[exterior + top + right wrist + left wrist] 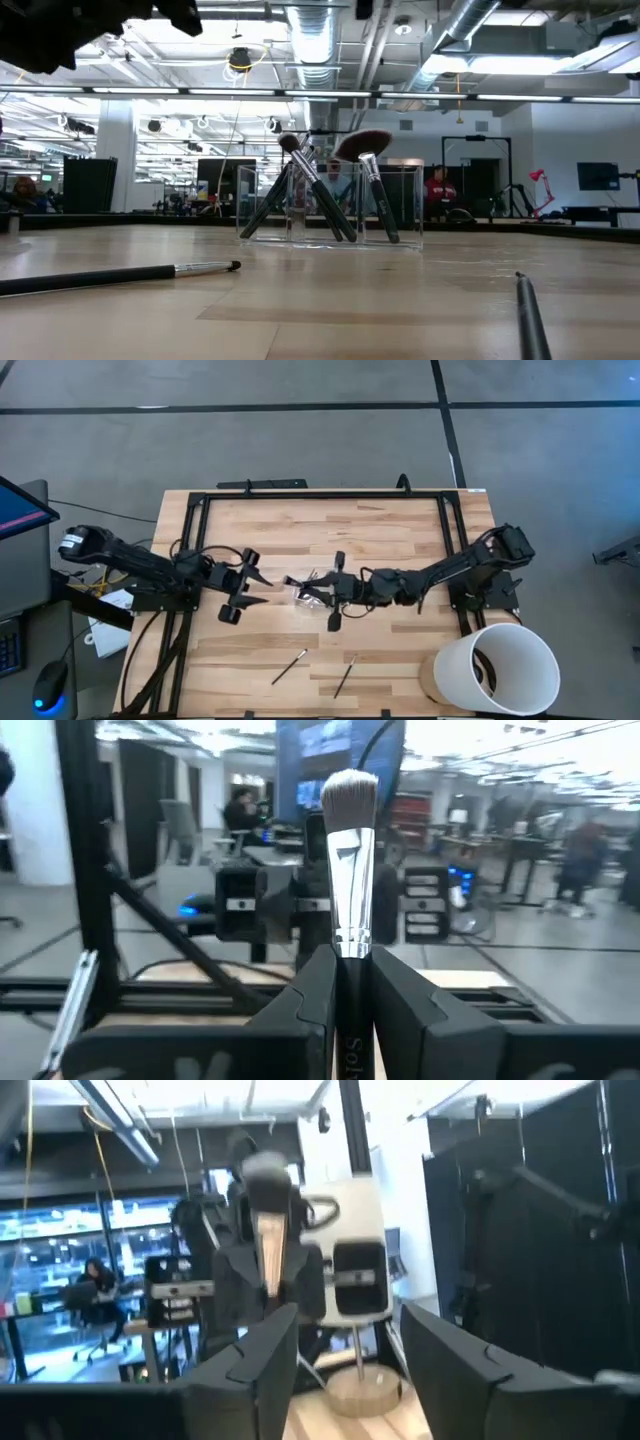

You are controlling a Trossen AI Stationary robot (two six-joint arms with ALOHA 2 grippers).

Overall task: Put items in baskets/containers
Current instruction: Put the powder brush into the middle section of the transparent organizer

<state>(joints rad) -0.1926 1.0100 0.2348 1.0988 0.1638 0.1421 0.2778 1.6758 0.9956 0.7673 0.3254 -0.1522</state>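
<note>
In the middle of the high view, the clear tray (pixel 312 596) stands on my wooden table (pixel 400 540). In the low view I count about four brushes leaning inside it, crossing each other, and one of them is the fan brush (pixel 364 146) with its wide head on top. Two loose brushes lie on the table in the lower middle of the high view: one brush (pixel 289 666) on the left and a second brush (pixel 345 675) just beside it. My right gripper (pixel 350 982) is just right of the tray and is closed on a flat-headed brush (pixel 351 870), held upright. My left gripper (pixel 345 1350) is left of the tray, partly open and empty. One white bucket (pixel 497 668) stands at the lower right.
</note>
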